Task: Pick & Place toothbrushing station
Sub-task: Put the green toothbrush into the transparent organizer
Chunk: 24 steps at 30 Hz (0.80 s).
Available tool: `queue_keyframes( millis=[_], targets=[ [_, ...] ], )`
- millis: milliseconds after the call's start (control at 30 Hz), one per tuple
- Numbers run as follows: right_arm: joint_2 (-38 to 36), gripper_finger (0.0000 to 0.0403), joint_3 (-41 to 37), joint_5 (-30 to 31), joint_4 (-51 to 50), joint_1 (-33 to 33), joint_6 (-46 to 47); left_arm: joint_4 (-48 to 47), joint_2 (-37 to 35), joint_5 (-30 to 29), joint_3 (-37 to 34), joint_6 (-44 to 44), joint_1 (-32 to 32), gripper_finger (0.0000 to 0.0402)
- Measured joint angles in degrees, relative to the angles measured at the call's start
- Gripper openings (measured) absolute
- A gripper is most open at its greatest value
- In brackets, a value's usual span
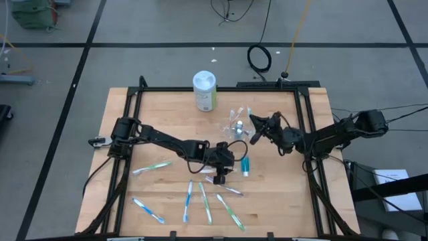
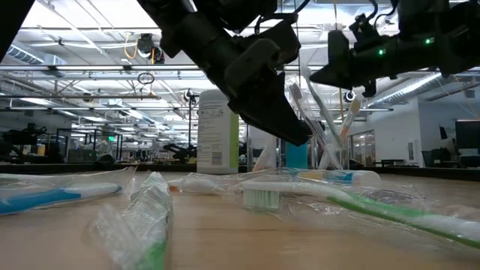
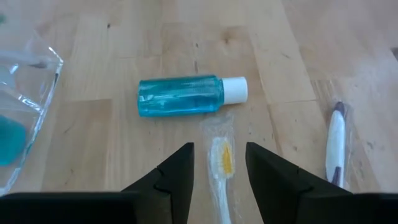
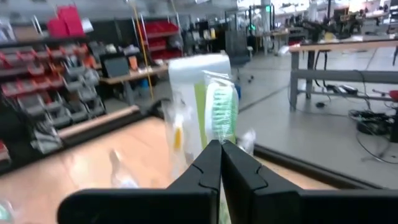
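Observation:
The small clear cup [image 1: 236, 124] stands on the table right of centre with several wrapped toothbrushes upright in it [image 2: 322, 131]. My right gripper [image 1: 257, 130] is beside the cup, shut on a wrapped green-bristled toothbrush [image 4: 221, 112]. My left gripper [image 1: 220, 175] hangs open over the table's middle, its fingers either side of a wrapped orange-bristled toothbrush [image 3: 222, 163] lying flat, not touching it. A teal bottle with a white cap [image 3: 186, 95] lies on its side just beyond it. Several more wrapped toothbrushes [image 1: 187, 201] lie flat toward the near edge. My right gripper pinches the toothbrush between its two shut fingers just below the bristle head [image 4: 219, 138]. The head sticks out past the fingertips. The handle shows below the fingers, running down into the cup.
A tall white-lidded, green-labelled canister [image 1: 204, 90] stands behind the cup near the far edge. Another wrapped toothbrush [image 3: 336, 143] lies beside my left gripper. A black frame [image 1: 304, 114] runs round the table's sides. Bare wood lies at the far left [image 1: 154, 114].

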Motion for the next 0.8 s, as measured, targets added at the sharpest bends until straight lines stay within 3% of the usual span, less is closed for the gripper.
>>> queue_keyframes(
  millis=[100, 233, 533, 800],
  targets=[
    [0.0, 0.0, 0.0, 0.9, -3.4, 1.1, -0.2, 0.0, 0.0, 0.0, 0.0, -0.1, 0.1, 0.0147],
    [0.0, 0.0, 0.0, 9.0, -6.1, 3.1, -0.4, 0.0, 0.0, 0.0, 0.0, -0.5, 0.1, 0.0147],
    [0.0, 0.0, 0.0, 18.3, -11.2, 11.6, -0.5, -0.1, 0.0, 0.0, 0.0, -1.0, 0.0, 0.0147],
    [0.0, 0.0, 0.0, 19.6, -14.0, 15.6, 2.6, -0.2, 0.0, 0.2, 0.0, -1.0, 0.0, 0.0148]
  ],
)
